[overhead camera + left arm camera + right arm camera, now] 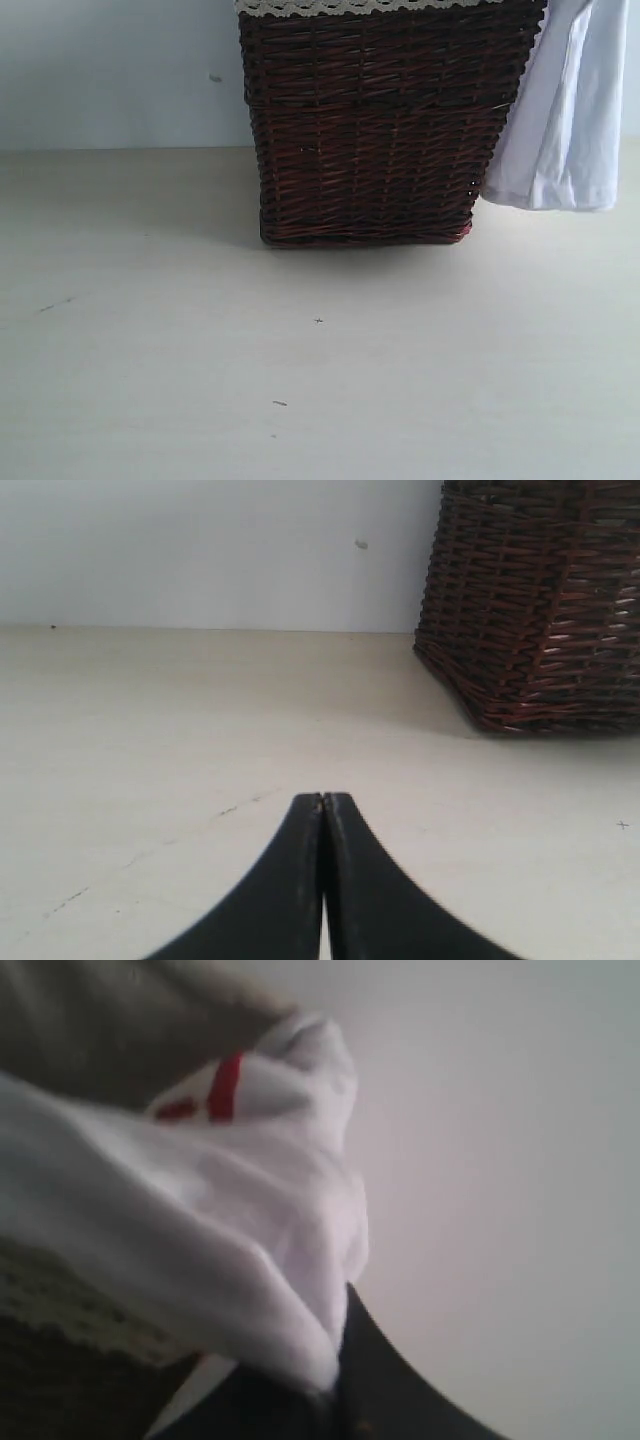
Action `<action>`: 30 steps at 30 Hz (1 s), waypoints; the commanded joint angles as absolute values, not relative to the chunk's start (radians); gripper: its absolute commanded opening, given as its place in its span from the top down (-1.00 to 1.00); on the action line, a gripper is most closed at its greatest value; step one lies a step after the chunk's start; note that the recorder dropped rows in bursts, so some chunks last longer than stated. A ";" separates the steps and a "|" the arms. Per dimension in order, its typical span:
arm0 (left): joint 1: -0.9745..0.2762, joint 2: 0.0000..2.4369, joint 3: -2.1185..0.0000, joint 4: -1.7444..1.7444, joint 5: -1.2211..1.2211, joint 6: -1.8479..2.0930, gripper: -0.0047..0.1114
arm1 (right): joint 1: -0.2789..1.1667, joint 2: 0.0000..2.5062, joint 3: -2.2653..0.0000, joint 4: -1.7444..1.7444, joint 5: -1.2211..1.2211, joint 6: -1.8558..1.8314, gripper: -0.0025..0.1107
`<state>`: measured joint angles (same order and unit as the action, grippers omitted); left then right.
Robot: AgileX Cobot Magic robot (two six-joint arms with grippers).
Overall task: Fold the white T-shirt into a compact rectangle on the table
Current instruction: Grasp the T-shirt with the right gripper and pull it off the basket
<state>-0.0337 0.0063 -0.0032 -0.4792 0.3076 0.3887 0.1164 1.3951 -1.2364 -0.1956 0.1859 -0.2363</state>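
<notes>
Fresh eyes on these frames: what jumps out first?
A dark wicker basket stands at the back middle of the table, filling the top of the exterior view. The white T-shirt hangs down beside the basket's right edge, bunched at the shut right gripper. The left gripper is shut, well above the table.

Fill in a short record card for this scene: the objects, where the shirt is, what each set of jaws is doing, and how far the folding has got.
Surface: pale table
Container: dark wicker basket with lace trim, standing on the table near the wall
Shirt: white T-shirt hanging bunched beside the basket, at the right of the exterior view, not spread on the table
Left jaws: shut, empty, well above the table
Right jaws: shut on the shirt's cloth
Folding: not yet begun
</notes>
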 commanded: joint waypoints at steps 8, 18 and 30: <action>-0.030 0.000 0.000 -0.483 0.305 0.388 0.90 | 0.115 1.317 -1.581 -0.210 0.107 -0.178 0.96; -0.030 0.000 0.000 -0.483 0.305 0.388 0.90 | 0.115 1.422 -2.126 -0.208 0.221 -0.087 0.96; -0.030 0.000 0.000 -0.483 0.305 0.388 0.90 | 0.115 1.342 -2.370 -0.206 0.627 -0.020 0.96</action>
<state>-0.0337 0.0063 -0.0032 -0.4792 0.3076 0.3887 0.1164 1.3771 -2.3593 -0.2072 0.5531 -0.0426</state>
